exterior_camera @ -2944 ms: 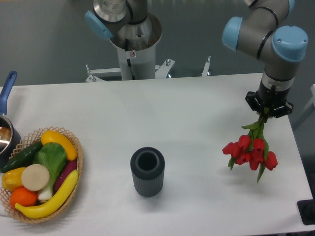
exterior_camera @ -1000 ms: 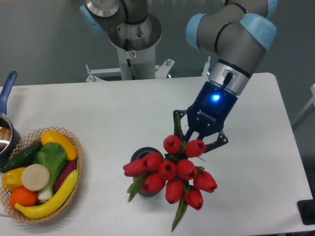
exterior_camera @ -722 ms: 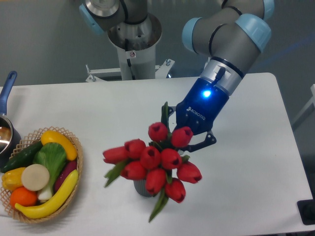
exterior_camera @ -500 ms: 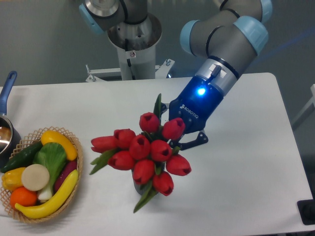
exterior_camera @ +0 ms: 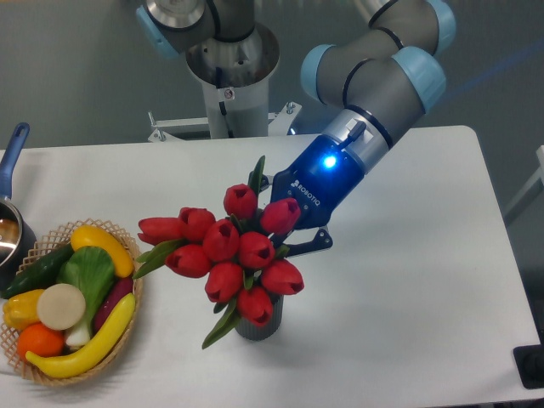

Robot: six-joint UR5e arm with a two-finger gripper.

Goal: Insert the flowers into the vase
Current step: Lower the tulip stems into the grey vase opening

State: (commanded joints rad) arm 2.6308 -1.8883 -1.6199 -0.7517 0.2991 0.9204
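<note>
The flowers (exterior_camera: 229, 251), a bunch of red tulip buds with green leaves, hang in the air above the table's middle, heads pointing left and toward the camera. My gripper (exterior_camera: 293, 223) is shut on their stems, which the buds mostly hide. The vase (exterior_camera: 260, 326), a dark grey ribbed cylinder, stands under the bunch; only its lower part shows below the lowest bud, and its mouth is hidden. Whether the stems touch the vase cannot be told.
A wicker basket (exterior_camera: 129, 297) with toy vegetables sits at the table's left front. A blue-handled pot (exterior_camera: 10, 217) stands at the left edge behind it. The arm's base (exterior_camera: 228, 76) rises behind the table's back edge.
The gripper carried the flowers from the table's right side up and leftward over the vase. In the last second the bunch drifted further left and now covers the vase's mouth.
</note>
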